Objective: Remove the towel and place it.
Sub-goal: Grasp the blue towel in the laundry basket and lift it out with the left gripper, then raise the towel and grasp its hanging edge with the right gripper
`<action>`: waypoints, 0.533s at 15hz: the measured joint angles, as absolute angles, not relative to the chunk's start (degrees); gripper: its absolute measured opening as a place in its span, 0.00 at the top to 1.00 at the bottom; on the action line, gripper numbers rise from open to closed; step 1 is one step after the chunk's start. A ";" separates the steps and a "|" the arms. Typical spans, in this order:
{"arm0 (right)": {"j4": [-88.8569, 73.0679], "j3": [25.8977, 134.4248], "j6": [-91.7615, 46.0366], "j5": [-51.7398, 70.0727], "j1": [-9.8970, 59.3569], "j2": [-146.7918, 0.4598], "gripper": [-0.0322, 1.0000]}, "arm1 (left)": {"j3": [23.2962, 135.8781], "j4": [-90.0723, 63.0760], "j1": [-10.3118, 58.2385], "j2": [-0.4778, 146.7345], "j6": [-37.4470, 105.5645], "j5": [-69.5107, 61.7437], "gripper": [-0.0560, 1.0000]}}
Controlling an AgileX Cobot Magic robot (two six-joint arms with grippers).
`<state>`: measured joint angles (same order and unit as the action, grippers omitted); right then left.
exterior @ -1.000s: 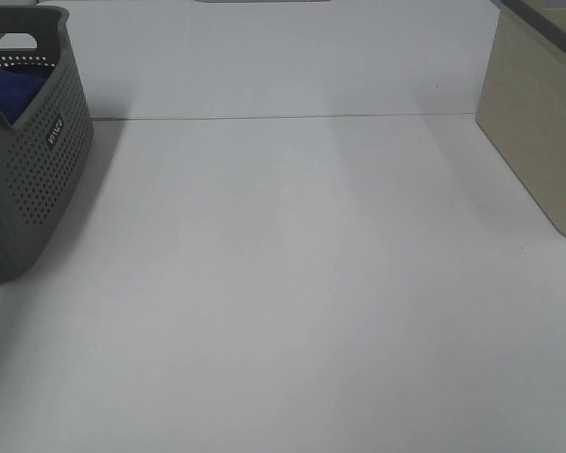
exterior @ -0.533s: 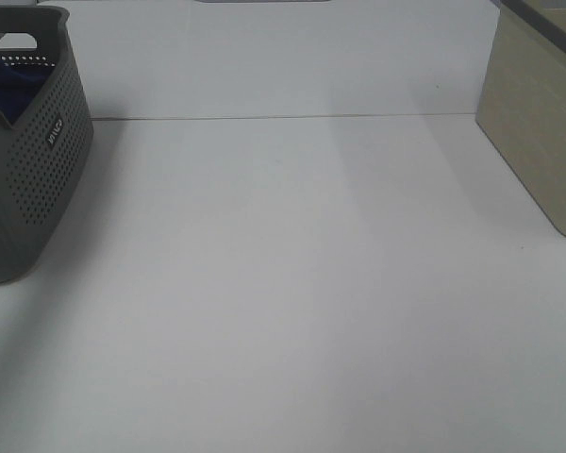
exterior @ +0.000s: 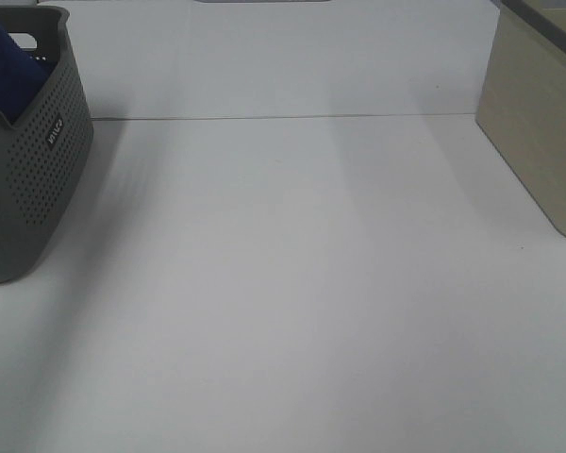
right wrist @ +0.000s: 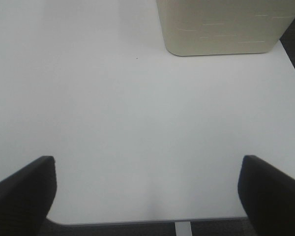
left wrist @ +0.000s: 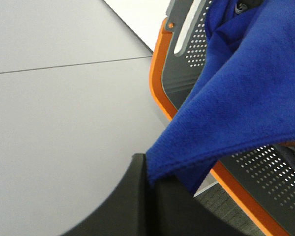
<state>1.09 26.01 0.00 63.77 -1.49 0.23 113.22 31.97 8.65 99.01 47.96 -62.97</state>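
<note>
— What sort of place is this looking like?
— A robotics lab bench, I'm thinking. A bare white surface (exterior: 292, 283) is running back to a plain white panel (exterior: 264, 57).
— What else is pointing that way?
— A beige box (exterior: 538, 123) and a grey perforated basket (exterior: 38, 160) are sitting well apart at its edges, like staged props.

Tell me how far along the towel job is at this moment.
Done: the left gripper is shut on an edge of the towel. In hand: the lift-out; part sits inside the grey basket. Left: clearing the basket, laying it on the table. The right gripper is open, empty.
</note>
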 joint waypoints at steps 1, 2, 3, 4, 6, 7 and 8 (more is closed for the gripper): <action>1.09 26.01 0.00 63.77 -1.49 0.23 0.03 | 113.22 32.77 9.68 97.86 47.96 -62.97 0.95; 1.09 26.01 0.00 63.77 -1.49 0.23 0.03 | 113.22 33.12 10.89 96.60 47.96 -62.97 0.95; 0.97 26.01 0.00 63.77 -1.49 0.23 0.03 | 113.22 34.26 13.01 94.82 47.96 -62.97 0.95; 0.40 26.01 -1.26 63.71 -1.49 0.23 0.03 | 113.22 35.35 14.32 93.91 47.90 -62.97 0.95; -2.35 26.41 -5.61 62.80 -1.49 -0.06 0.03 | 113.22 38.67 17.48 92.36 46.52 -61.94 0.95; -4.93 27.10 -9.17 61.08 -1.49 -1.38 0.03 | 113.22 40.91 19.37 91.90 45.21 -61.48 0.95; -8.48 27.27 -12.72 58.33 -1.49 -3.32 0.03 | 113.22 43.14 21.31 91.56 43.95 -61.48 0.95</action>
<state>-8.48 27.27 -12.72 58.33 -1.49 -3.32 113.22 43.14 21.31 91.56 43.95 -61.48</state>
